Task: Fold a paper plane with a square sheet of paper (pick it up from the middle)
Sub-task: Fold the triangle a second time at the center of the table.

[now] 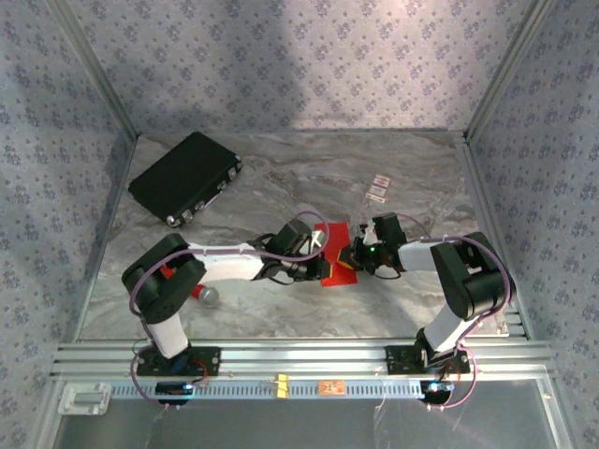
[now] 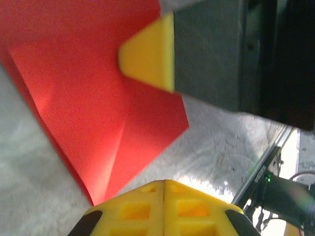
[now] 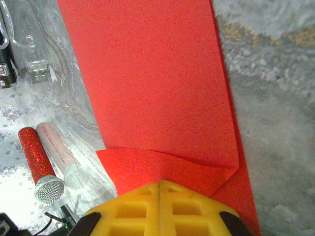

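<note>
The square sheet of paper (image 1: 339, 271) is bright red and lies creased smaller on the marble table, between my two grippers. In the left wrist view the paper (image 2: 98, 98) shows a diagonal crease and a pointed corner. My left gripper (image 2: 164, 184) is shut with nothing between its fingers, its tips over bare table just beside that corner. In the right wrist view the paper (image 3: 152, 83) is a long folded strip with a turned-over corner flap. My right gripper (image 3: 160, 183) is shut, its tips on that flap. From above, the left gripper (image 1: 316, 254) and right gripper (image 1: 357, 254) sit close together at the paper.
A black case (image 1: 184, 178) lies at the back left. A small red cylinder with a grey end (image 3: 39, 162) rests near the left arm. Small labels (image 1: 378, 187) lie behind the paper. One yellow finger (image 2: 147, 51) of the right gripper hangs over the paper. A metal rail (image 1: 299, 355) borders the near edge.
</note>
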Controlling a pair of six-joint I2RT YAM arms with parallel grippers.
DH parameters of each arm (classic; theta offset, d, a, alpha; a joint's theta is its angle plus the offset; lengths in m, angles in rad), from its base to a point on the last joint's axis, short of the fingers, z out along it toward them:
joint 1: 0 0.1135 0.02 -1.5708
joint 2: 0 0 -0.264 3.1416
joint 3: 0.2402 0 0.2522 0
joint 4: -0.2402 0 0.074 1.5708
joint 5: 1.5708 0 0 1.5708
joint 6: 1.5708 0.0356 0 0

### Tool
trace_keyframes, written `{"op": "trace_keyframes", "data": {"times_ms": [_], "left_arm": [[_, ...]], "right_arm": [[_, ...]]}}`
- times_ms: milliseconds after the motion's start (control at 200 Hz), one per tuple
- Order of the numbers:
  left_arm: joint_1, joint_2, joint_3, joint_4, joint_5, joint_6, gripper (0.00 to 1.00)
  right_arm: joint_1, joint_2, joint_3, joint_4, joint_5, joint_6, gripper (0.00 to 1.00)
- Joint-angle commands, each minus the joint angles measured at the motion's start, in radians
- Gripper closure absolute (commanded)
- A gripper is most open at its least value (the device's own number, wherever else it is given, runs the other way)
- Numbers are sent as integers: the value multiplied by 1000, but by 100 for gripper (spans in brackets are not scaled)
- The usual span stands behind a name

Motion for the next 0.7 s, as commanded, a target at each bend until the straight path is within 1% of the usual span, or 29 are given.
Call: {"op": "trace_keyframes", "data": {"times_ms": [0,155,275,430,530,695], "left_arm": [[10,61,62,34,28,12,93],[10,117,81,-15,-14,16,95],[7,133,35,-56,-67,-10,97],[-27,136,-24,-56,-82,-20,100],[-43,144,-40,-49,-85,-28,100],[-43,139,-52,-49,-104,-35,100]], "right_arm": [[-10,27,-27,-80,68,-19,100],[-11,26,-27,-81,65,-22,100],[-10,24,-25,-78,61,-23,100],[-11,17,-10,-78,42,-26,100],[-10,-16,10,-88,27,-36,100],[-3,-97,50,-144,9,-73,100]]}}
